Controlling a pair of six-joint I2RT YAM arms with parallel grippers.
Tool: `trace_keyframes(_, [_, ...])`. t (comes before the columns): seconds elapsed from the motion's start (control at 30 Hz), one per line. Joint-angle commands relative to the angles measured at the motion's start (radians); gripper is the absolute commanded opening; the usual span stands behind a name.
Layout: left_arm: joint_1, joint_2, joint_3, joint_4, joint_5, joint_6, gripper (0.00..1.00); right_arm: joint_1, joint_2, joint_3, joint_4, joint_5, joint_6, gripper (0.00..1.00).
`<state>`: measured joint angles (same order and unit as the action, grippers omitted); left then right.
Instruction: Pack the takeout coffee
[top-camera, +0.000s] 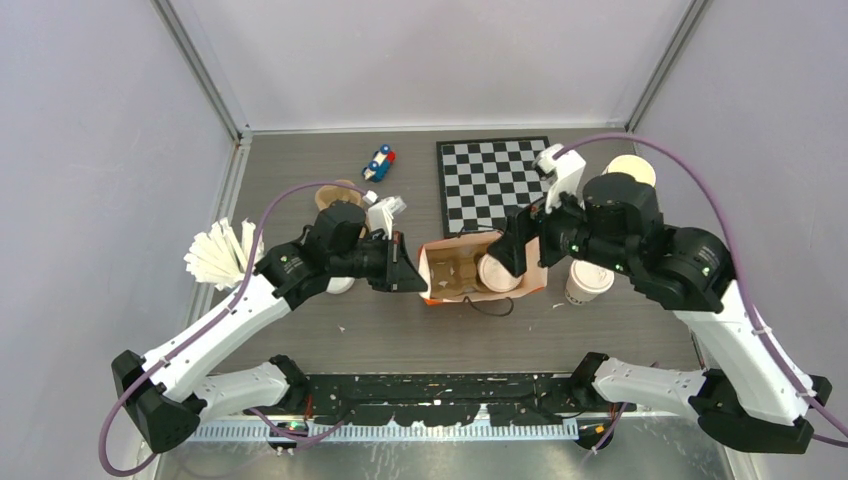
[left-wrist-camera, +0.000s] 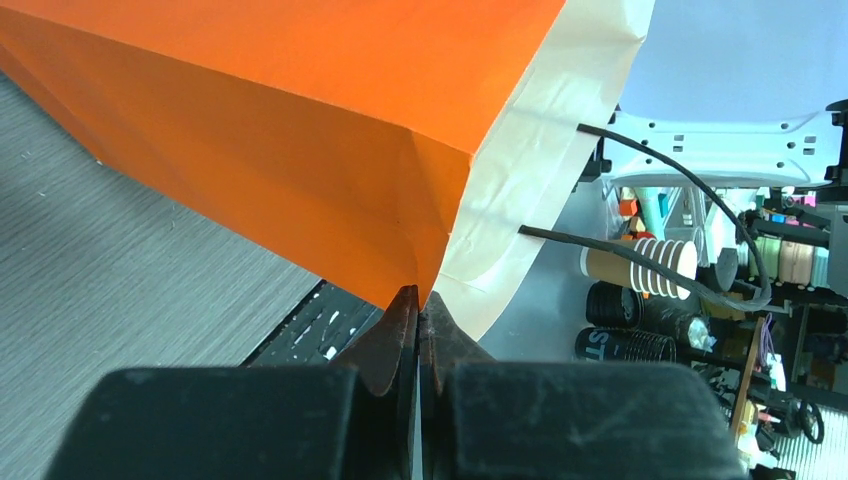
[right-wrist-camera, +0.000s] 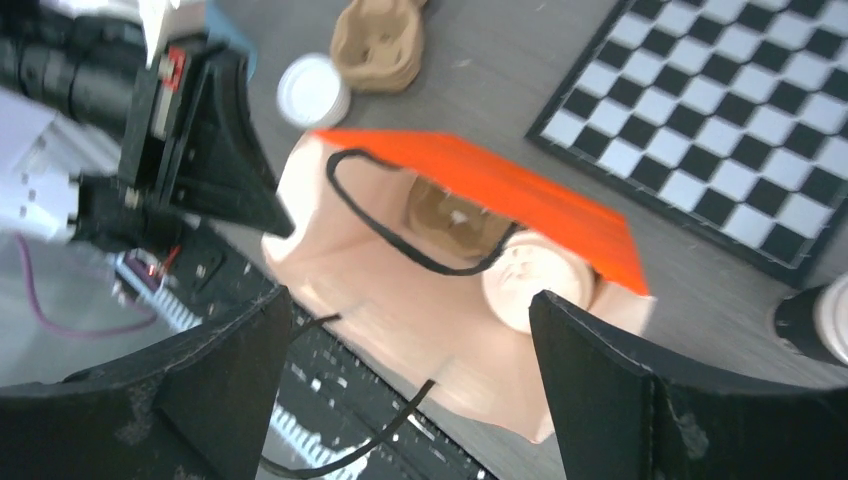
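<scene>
The left gripper (top-camera: 405, 268) is closed on the left rim of the orange paper bag (top-camera: 460, 245), nipping the paper between its tips. From above, the bag stands open at mid-table between the 2 arms. The takeout coffee (top-camera: 497, 272) sits inside at the bag's right end, with only its round white lid showing. The right gripper (top-camera: 508, 252) hangs over that end of the bag's mouth. Another white cup (top-camera: 588, 282) stands on the table just right of the bag. A chessboard (top-camera: 490, 180) lies beyond the bag, with a toy car (top-camera: 379, 163) to its left.

The left wrist camera shows the 2 fingertips pressed together on the bag's folded corner, orange outside and cream inside. A black cord handle (left-wrist-camera: 650, 165) loops off the rim.

The right wrist camera looks down into the bag. The 2 fingers stand wide apart, holding nothing, and the lidded cup rests inside by the far orange wall. A loose white lid (right-wrist-camera: 312, 90) lies on the table to the left of the bag.
</scene>
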<state>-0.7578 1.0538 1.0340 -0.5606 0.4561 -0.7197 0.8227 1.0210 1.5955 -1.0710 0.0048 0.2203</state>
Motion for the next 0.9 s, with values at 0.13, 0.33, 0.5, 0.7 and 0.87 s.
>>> trace_keyframes(0.13, [0.005,-0.006,0.019,0.001,0.026,0.077,0.00,-0.005,0.017,0.151,0.021,0.491,0.119,0.96])
trace_keyframes(0.33, [0.006,-0.009,0.045,-0.052,0.017,0.129,0.00,-0.019,0.058,0.151,-0.081,0.634,0.182,0.95])
trace_keyframes(0.5, [0.006,-0.011,0.048,-0.051,0.022,0.136,0.00,-0.092,-0.037,-0.044,-0.021,0.752,0.195,0.95])
trace_keyframes(0.7, [0.008,-0.020,0.055,-0.077,0.036,0.154,0.00,-0.213,-0.149,-0.286,0.077,0.730,0.303,0.95])
trace_keyframes(0.87, [0.013,-0.020,0.076,-0.102,0.050,0.162,0.00,-0.309,-0.163,-0.382,0.087,0.685,0.317,0.96])
